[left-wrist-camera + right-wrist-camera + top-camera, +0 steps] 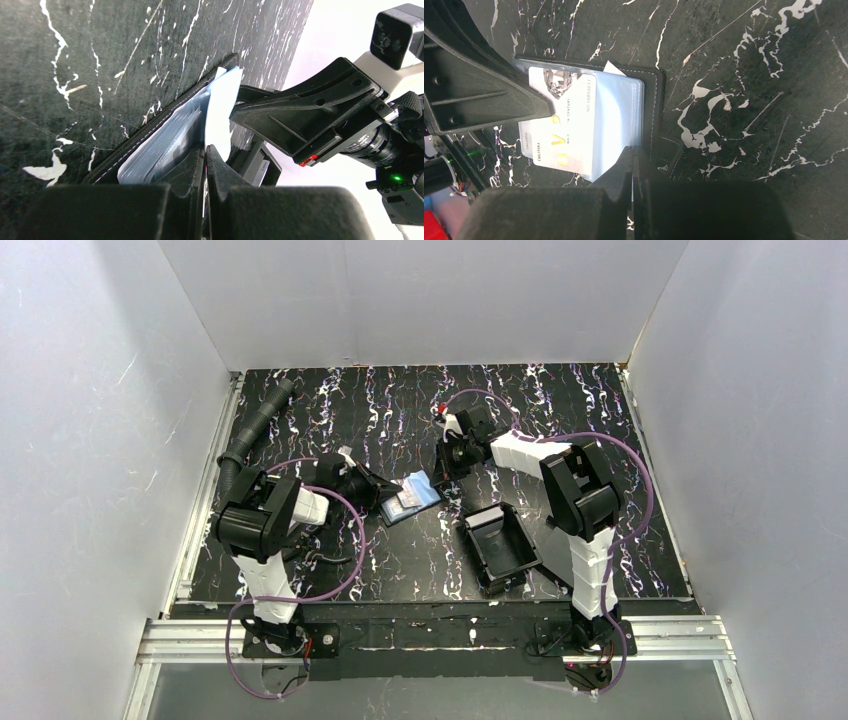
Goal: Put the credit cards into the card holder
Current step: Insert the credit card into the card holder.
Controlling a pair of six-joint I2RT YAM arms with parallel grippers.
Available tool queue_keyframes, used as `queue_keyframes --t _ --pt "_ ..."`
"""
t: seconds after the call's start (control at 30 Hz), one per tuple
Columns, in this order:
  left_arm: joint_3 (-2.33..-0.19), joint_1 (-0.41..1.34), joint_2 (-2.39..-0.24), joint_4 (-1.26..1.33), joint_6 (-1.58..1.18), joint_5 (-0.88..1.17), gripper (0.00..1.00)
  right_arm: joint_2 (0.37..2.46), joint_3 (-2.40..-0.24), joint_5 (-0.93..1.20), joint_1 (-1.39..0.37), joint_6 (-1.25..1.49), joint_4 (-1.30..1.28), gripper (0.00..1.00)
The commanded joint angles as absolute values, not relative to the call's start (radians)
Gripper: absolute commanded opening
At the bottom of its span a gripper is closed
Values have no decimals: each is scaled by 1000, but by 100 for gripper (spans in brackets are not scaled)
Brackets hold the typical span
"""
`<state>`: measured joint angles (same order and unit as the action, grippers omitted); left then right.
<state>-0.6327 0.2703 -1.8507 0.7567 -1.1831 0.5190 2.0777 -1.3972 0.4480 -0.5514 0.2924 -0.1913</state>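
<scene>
Black-and-white arms (pixel 268 528) trailing looped purple cables (pixel 357 523).

The card holder (pixel 410 498) lies open on the table (pixel 400 410), near the middle. A card (pixel 569 120) lies on its open inside. The left fingers (pixel 192 172) sit at its left edge. The right fingers (pixel 621 172) sit just behind it, to the right. The tray (pixel 470 540) stands near, in front and to the right. A hose (pixel 262 420) lies at the back left

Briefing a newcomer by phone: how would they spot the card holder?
Find the black marbled table; near its middle lies the card holder, open. Its pale blue inside, bearing a card, sets it apart from the black tray beside it.
</scene>
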Motion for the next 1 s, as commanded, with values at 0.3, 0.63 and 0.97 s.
queue_keyframes --t 0.3,0.63,0.97 --pt "-603 303 -1858 718 -1103 486 0 2062 -1418 470 -565 296 -204 1" --pt "-650 303 -1917 704 -1128 552 2 2066 -1414 476 -565 293 -196 1" --pt "-750 293 -1799 325 -1005 535 48 2056 -1429 464 -564 284 -224 1"
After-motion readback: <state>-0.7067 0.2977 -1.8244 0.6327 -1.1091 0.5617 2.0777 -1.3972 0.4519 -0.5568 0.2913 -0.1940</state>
